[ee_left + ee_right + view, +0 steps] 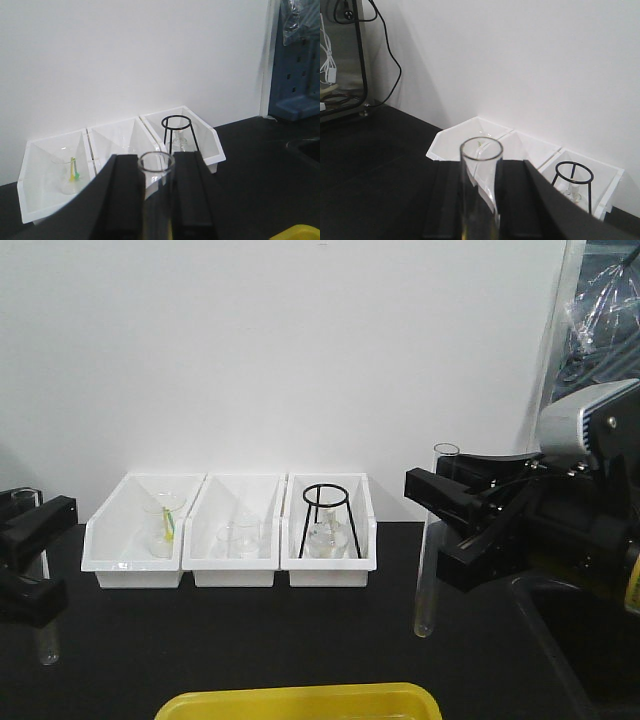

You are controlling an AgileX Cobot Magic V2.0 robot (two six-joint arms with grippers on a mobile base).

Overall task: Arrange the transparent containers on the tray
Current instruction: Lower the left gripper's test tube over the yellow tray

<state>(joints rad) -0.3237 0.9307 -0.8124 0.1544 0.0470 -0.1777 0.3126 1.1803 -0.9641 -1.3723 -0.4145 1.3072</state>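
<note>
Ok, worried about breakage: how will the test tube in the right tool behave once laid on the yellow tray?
Probably fragile: the test tube looks like thin clear glass. Round and smooth, it would likely roll on the tray until the rim stops it. It may slip in the right tool, gripped only near its mouth.

test tubes [431,560]: 2, left edge and right of centre | white bins [140,575]: 3 | glass vessels [162,530] in bins: 3 | wire tripod [327,520]: 1 | yellow tray [300,700]: 1
</note>
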